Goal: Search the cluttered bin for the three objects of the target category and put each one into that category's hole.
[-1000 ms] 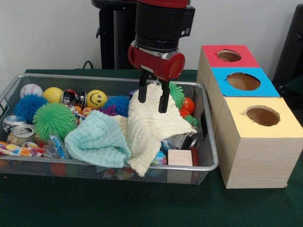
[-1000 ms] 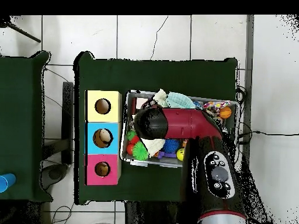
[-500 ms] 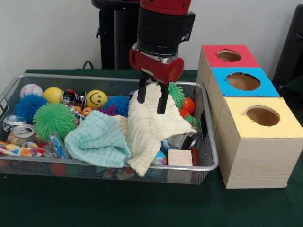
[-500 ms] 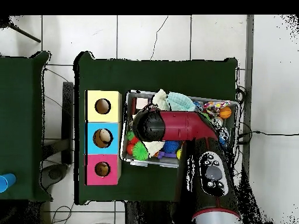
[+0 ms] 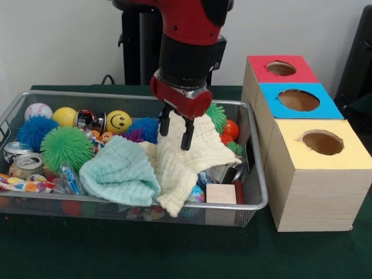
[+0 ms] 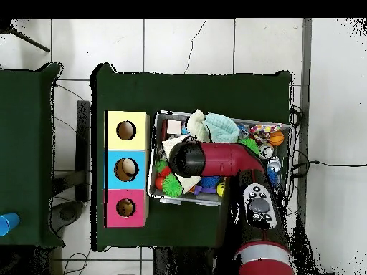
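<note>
- A wide, shallow wire-mesh bin [image 5: 256,200] sits on a dark green table [image 5: 145,256], crowded with toys, cans and cloths. It is the landmark for everything below, as seen from the front.
- A red and black robot arm comes down from above into the right half of the bin.
- Its gripper [image 5: 175,129] hangs over the peak of a cream waffle-weave cloth [image 5: 180,160]. The two dark fingers [image 5: 187,134] are spread apart, one on each side of the cloth's raised top. Whether they touch the fabric cannot be told.
- The cream cloth drapes from the bin's middle down to its front rim.
- A pale mint cloth [image 5: 119,171] lies bunched just left of the cream cloth, near the bin's front.
- At the bin's left are a green spiky ball [image 5: 65,146], a blue spiky ball [image 5: 34,129], a baseball [image 5: 38,110] and crushed cans [image 5: 23,165].
- Along the bin's back wall sits a yellow smiley ball [image 5: 118,121].
- A small wooden block [image 5: 221,193] rests in the bin's front right corner.
- Right of the bin stand three wooden boxes in a row, each with a round hole on top: a yellow-topped box [image 5: 322,144] nearest, a blue-topped box [image 5: 298,100] in the middle, and a red-topped box [image 5: 281,68] farthest back.
- From overhead, the arm lies across the bin [image 6: 223,203] and hides the gripper.
</note>
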Available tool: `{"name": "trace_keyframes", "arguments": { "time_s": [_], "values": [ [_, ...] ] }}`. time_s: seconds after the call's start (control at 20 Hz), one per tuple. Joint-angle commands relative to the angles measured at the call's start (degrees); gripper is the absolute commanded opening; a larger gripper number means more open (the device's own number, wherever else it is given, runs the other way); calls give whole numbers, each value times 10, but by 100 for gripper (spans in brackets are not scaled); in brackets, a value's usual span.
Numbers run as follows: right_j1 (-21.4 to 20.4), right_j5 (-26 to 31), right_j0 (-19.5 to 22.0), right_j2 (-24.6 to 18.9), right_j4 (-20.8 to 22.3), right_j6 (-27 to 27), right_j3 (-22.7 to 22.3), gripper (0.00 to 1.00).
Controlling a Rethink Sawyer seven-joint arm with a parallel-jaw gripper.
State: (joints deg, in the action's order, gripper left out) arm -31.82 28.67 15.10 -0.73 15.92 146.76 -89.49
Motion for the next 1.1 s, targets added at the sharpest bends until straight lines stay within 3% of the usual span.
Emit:
{"name": "trace_keyframes", "arguments": {
  "time_s": [0.05,0.4,0.75,0.8,1.0,1.1],
  "values": [
    [101,-57,30,-36,14,-2,-20,100],
    [125,-72,21,-37,9,3,-13,100],
    [128,-62,22,-47,14,-25,4,100],
    [127,-64,22,-48,16,-28,4,0],
    [96,-60,-28,4,25,3,16,0],
    [30,-9,-58,39,28,0,8,0]
  ]
}}
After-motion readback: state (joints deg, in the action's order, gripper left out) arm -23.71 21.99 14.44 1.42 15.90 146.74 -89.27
